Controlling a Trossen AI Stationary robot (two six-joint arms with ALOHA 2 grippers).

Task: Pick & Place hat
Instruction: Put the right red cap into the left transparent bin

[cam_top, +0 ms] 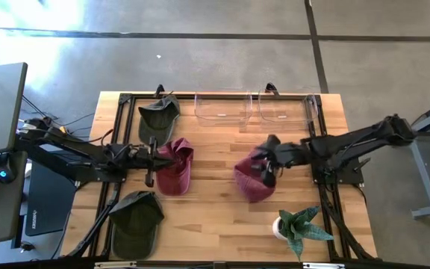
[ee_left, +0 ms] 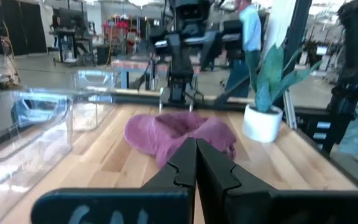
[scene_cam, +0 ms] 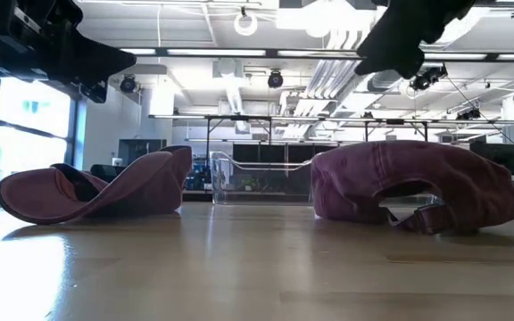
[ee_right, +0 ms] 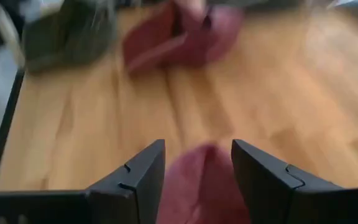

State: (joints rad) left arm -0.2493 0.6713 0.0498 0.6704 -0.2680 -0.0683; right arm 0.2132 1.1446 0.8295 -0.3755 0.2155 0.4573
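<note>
bare wood between the maroon hats (cam_top: pixel 175 166), clear bins (cam_top: pixel 221 107) blocking far edge

left tool (ee_left: pixel 196 163): fingers pressed together, arm reaching inward | right tool (ee_right: pixel 197 163): fingers spread, angled down

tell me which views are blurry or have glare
Right wrist view: motion-blurred, the maroon hat between the right gripper fingers is soft. Low view: window glare washes the table at left. High view: sunlight streaks the floor, table evenly lit. Left wrist view: mostly sharp.

No readable text or labels anywhere
</note>
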